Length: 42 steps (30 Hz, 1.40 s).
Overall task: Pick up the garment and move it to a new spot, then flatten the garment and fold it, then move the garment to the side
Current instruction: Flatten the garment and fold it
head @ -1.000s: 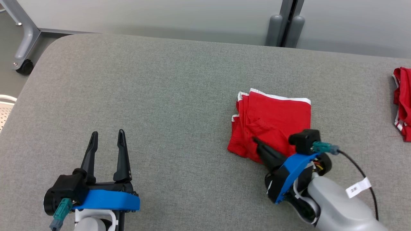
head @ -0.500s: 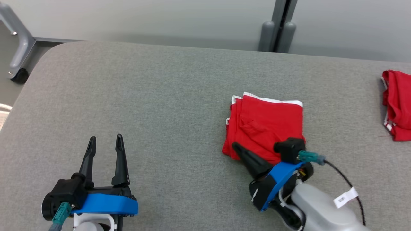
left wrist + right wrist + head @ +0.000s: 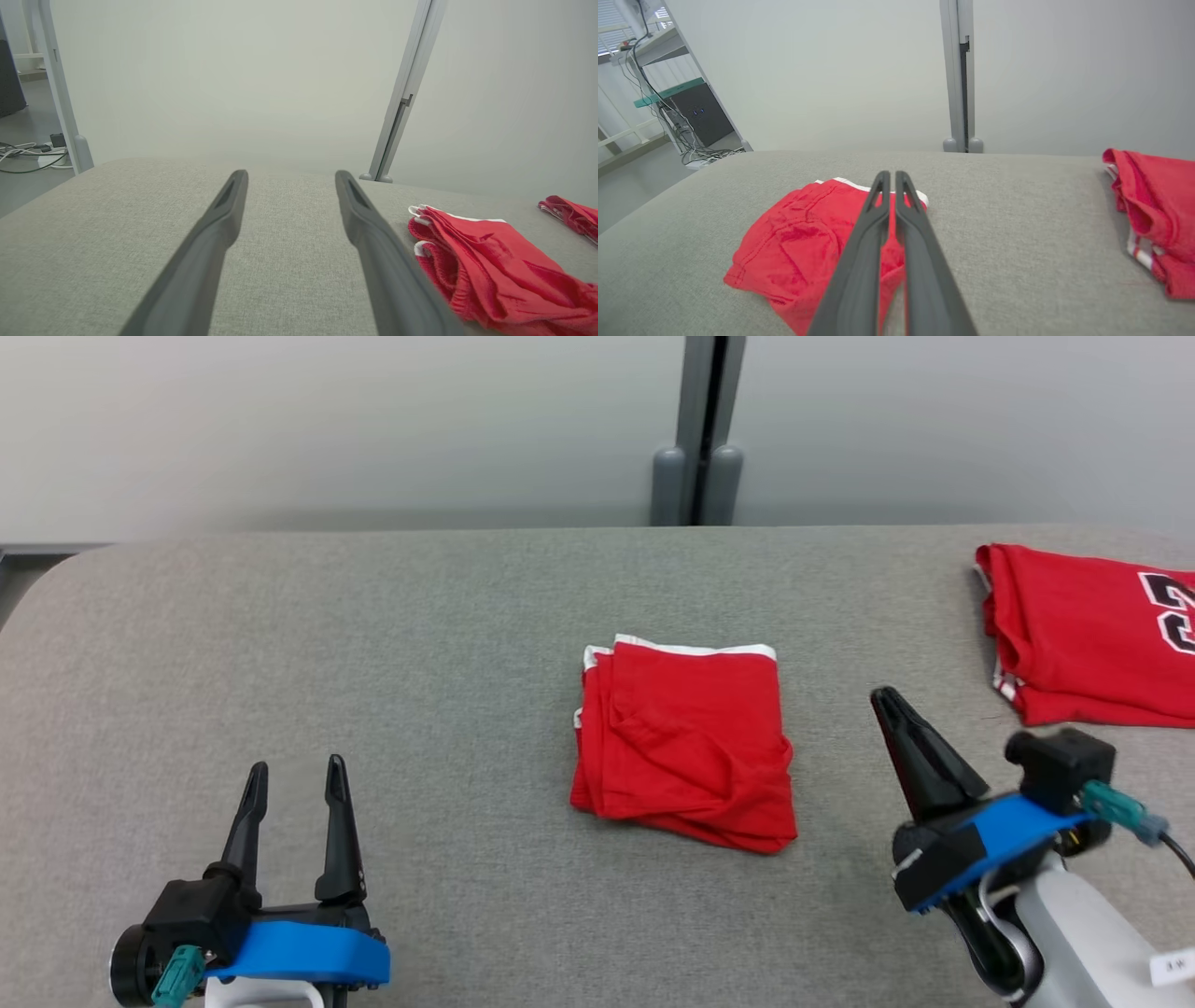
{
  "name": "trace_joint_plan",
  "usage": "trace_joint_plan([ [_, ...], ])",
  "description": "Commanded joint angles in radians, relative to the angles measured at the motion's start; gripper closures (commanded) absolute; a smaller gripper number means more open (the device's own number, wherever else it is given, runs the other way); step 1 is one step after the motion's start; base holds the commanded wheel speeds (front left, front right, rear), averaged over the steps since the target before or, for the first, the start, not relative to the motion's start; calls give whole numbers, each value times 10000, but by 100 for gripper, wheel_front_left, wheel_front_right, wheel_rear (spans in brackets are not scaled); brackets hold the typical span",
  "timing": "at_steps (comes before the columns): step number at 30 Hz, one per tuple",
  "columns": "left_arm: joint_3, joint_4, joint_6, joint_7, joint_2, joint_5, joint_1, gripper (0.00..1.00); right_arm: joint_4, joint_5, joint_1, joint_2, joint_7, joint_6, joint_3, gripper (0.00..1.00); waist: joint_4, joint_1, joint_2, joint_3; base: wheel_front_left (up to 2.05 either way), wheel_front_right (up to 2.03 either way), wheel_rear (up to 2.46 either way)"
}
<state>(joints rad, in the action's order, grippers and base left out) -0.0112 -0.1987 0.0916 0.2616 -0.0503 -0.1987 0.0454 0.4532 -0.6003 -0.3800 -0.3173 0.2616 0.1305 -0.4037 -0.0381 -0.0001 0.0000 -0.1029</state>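
Lying folded at the middle of the tabletop (image 3: 373,635), the garment (image 3: 686,747) sits near the right gripper (image 3: 887,700), to its left (fingers pressed together, empty). The left gripper (image 3: 294,770), spread wide, hangs well apart toward the left edge.

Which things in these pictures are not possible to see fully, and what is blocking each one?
- jersey: head view, the right edge cuts off its number.
- garment: right wrist view, the shut right claw covers its middle; left wrist view, one finger of the open left claw hides part of its near edge.
- Inner layers of the garment: hidden under the top fold in every view.
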Motion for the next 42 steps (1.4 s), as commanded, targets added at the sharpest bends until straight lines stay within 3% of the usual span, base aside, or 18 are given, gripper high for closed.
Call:
trace_joint_plan([
  [1, 48, -47, -23, 46, 2, 102, -90, 0, -233, 294, 477, 61, 41, 5, 349, 1, 243, 1, 0, 216, 0, 0, 0],
  [10, 151, -162, -32, 46, 2, 475, -326, 0, -1263, 1407, 2027, 567, 42, 5, 2007, 0, 611, 1, 0, 609, 0, 0, 0],
  [21, 83, -211, -118, 46, -53, 996, -663, 0, -2510, 2751, 3794, 1525, 13, 5, 3582, 0, 550, 1, 0, 1047, 0, 0, 0],
  [32, 156, -365, -238, 46, -216, 1118, -887, 0, -3358, 3663, 4789, 2257, -410, 4, 4025, 0, 441, 1, 0, 1186, 0, 0, 0],
  [42, 141, -491, -280, 46, -272, 1119, -865, 0, -3546, 3796, 4914, 2375, -620, 5, 4086, 0, 432, 1, 0, 1199, 0, 0, 0],
])
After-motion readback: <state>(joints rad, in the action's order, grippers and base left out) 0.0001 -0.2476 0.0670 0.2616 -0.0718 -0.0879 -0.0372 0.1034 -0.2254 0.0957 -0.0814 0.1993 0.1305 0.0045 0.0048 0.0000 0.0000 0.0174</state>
